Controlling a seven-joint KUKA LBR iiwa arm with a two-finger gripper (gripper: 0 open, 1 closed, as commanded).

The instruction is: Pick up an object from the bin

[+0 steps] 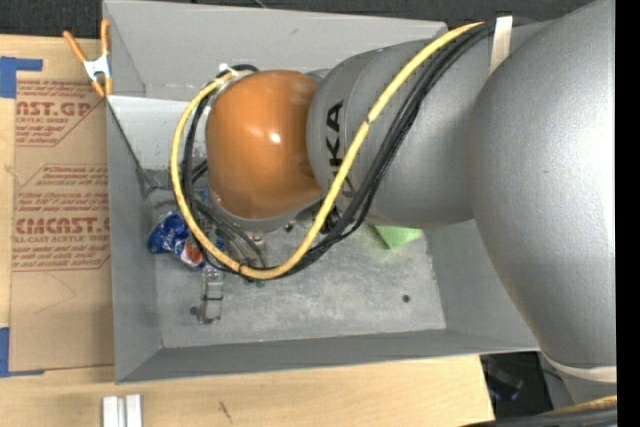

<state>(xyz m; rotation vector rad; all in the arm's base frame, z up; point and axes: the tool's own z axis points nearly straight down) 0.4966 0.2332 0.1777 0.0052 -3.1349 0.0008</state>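
1. I see the arm reaching into the bin from its right side. The arm's orange cover and cables hang over the left half of the bin floor.
2. I take the small grey metal part below the cover, close to the bin's near-left corner, to be the gripper. I cannot tell whether it is open or closed, and I see nothing in it.
3. The nearest thing is a crumpled blue packet with a red-and-white patch. It lies against the left wall, about midway along it, partly under the cables.
4. From the gripper, the packet lies toward the far wall and slightly toward the left wall, near but apart. Its long axis appears to slant from the left wall toward the gripper.
5. A green piece lies toward the right wall, well apart and half under the arm.
6. In my judgement the packet is the closer candidate, though the left wall leaves little clearance.
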